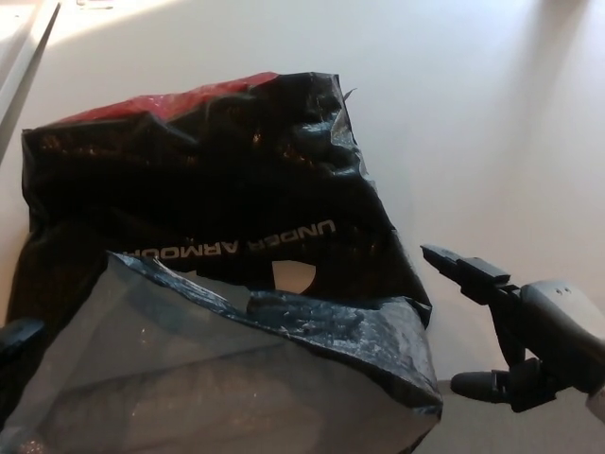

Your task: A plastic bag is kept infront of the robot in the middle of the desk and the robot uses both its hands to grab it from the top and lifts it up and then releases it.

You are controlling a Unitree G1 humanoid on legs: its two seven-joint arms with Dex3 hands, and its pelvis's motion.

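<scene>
Black plastic bag [208,199] on desk [473,113]; right hand [501,331] beside it, fingers spread, empty.

The place looks like an office or a laboratory room, but the view is too narrow to say which. What shows it is a wide, plain, cream-coloured desk [454,104], smooth and bare, with a pale strip [24,71] running along its far left side. Soft light falls across the desk surface near the top, and below the front edge at the lower right a grey floor [510,430] is seen.
</scene>
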